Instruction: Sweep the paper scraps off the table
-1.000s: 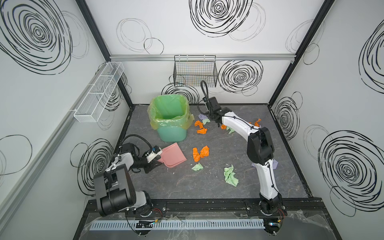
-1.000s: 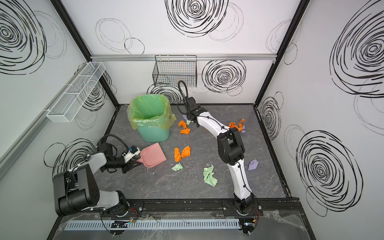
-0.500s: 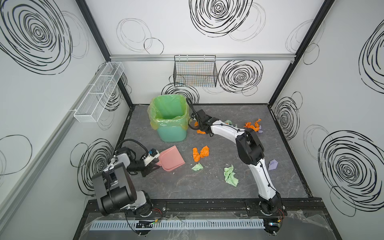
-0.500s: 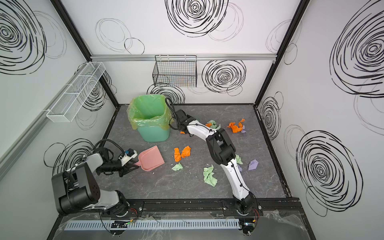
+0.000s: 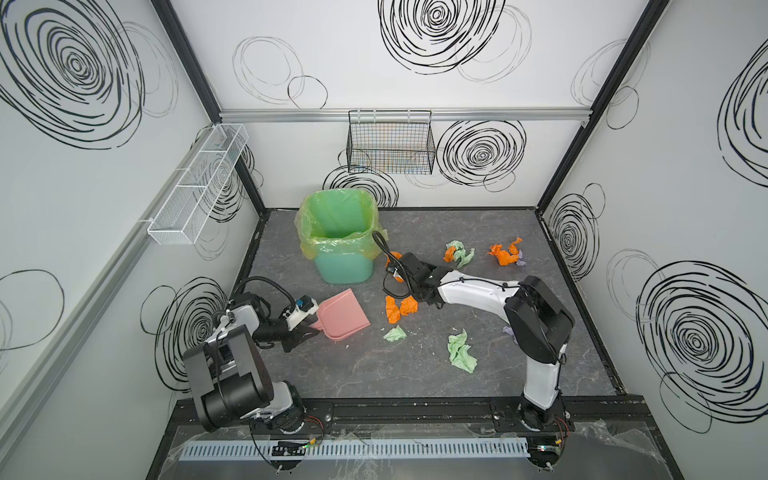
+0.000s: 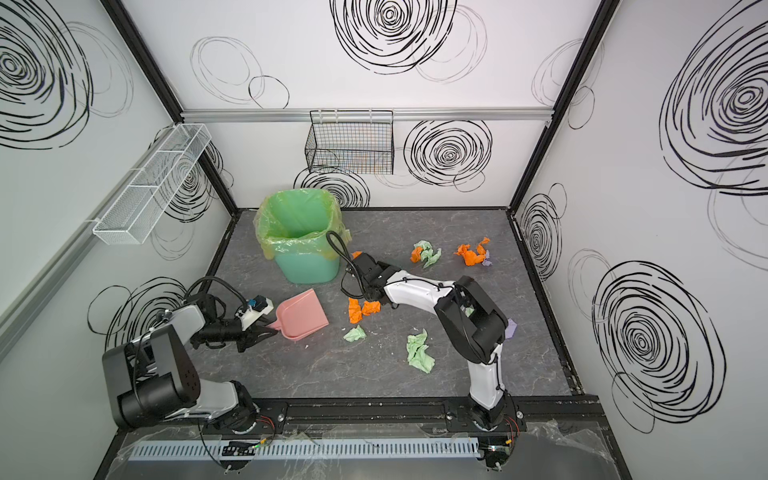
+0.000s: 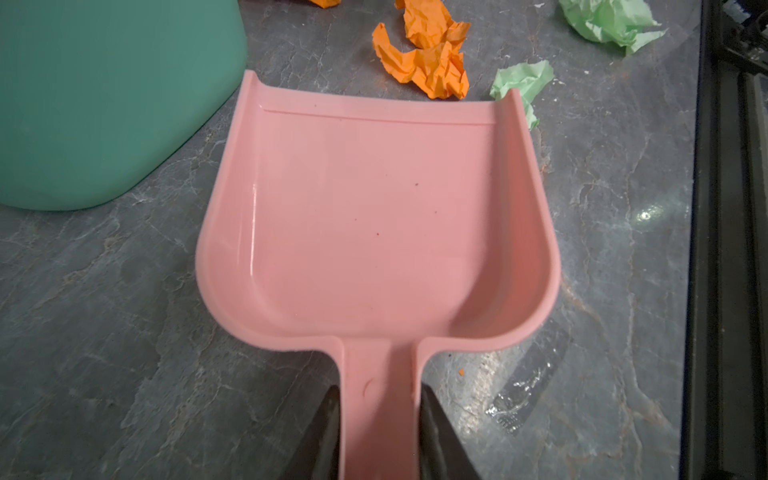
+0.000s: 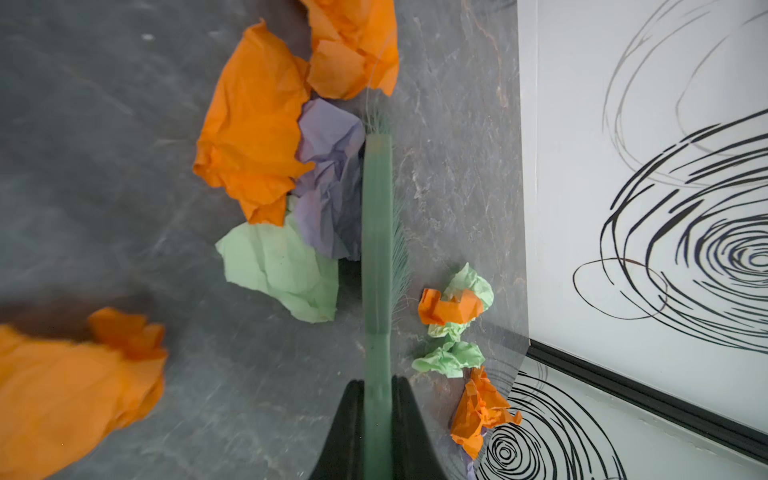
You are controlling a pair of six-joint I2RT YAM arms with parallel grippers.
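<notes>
The 2 arms reach low, elbows bent; left gripper (image 7: 379, 419) and right gripper (image 8: 377, 401) are both clamped.

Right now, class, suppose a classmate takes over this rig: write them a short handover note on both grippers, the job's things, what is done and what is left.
Left gripper: shut on the handle of the pink dustpan, which lies flat and empty on the table near the bin, mouth towards two orange paper scraps.
Right gripper: shut on the green brush, bristles against a heap of orange, lilac and green scraps.
Done: both tools in hand; nothing in the dustpan.
Left: brush every scrap in, green wads and far cluster included, then probably tip it into the bin.
</notes>
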